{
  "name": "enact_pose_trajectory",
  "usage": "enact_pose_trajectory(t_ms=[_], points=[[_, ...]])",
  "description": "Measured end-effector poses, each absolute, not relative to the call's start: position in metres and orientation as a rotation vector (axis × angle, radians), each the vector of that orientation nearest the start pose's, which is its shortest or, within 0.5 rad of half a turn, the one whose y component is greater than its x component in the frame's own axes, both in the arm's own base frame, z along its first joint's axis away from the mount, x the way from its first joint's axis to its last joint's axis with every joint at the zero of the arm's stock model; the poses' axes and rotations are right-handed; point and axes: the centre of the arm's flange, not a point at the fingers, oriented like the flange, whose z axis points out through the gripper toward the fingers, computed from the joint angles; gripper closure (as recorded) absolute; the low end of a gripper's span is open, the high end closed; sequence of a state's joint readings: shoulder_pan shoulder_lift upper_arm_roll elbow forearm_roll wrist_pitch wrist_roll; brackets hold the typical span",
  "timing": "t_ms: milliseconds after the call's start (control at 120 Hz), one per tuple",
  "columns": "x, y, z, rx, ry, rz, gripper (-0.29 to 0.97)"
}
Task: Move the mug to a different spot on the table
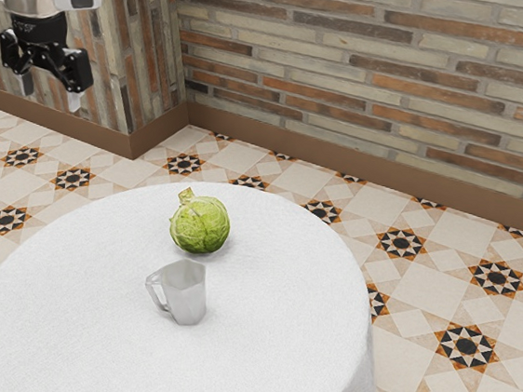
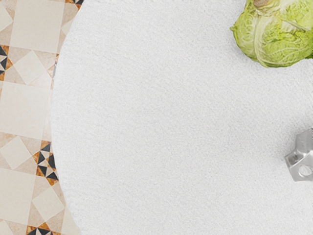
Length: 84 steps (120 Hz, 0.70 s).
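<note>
Standing upright, the mug (image 1: 181,291) turns handle to the exterior view's left.

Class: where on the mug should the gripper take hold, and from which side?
Probably grip the rim wall opposite the handle, coming from straight above: the mug stands upright, mouth open, handle toward the exterior view's left, cabbage close behind it.

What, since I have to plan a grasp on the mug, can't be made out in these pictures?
1. Mug, wrist view: the picture's edge cuts it off, leaving just its handle side.
2. Cabbage, wrist view: cut off by the picture's corner.
3. Mug's far side, exterior view: hidden by its own body.
4. Table, exterior view: near rim cut off by the lower edge.
5. Arm above the gripper, exterior view: cut off by the upper left corner.
</note>
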State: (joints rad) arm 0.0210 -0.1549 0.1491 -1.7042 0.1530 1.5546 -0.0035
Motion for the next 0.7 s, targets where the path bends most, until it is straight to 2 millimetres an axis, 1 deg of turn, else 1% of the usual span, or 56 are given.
enact_pose_trajectory(t_ms=[125,192,242,308,375,408,442,483,550,600,700], points=[[0.494,0.104,0.642,-3.001,-0.258,0.005,0.00],[0.492,0.113,0.641,-2.996,-0.285,0.007,0.00],[0.493,0.115,0.640,-2.996,-0.296,0.006,0.00],[0.500,0.114,0.630,-2.998,-0.378,0.001,0.00],[0.504,0.103,0.610,-3.013,-0.536,0.025,0.00],[0.506,0.096,0.597,-3.013,-0.619,0.049,0.00],[0.507,0.089,0.579,-3.013,-0.706,0.083,0.00],[0.506,0.078,0.551,-2.998,-0.820,0.130,0.00],[0.506,0.064,0.521,-2.961,-1.008,0.168,0.00],[0.504,0.060,0.500,-2.916,-1.163,0.189,0.00],[0.500,0.060,0.469,-2.806,-1.482,0.200,0.00]])
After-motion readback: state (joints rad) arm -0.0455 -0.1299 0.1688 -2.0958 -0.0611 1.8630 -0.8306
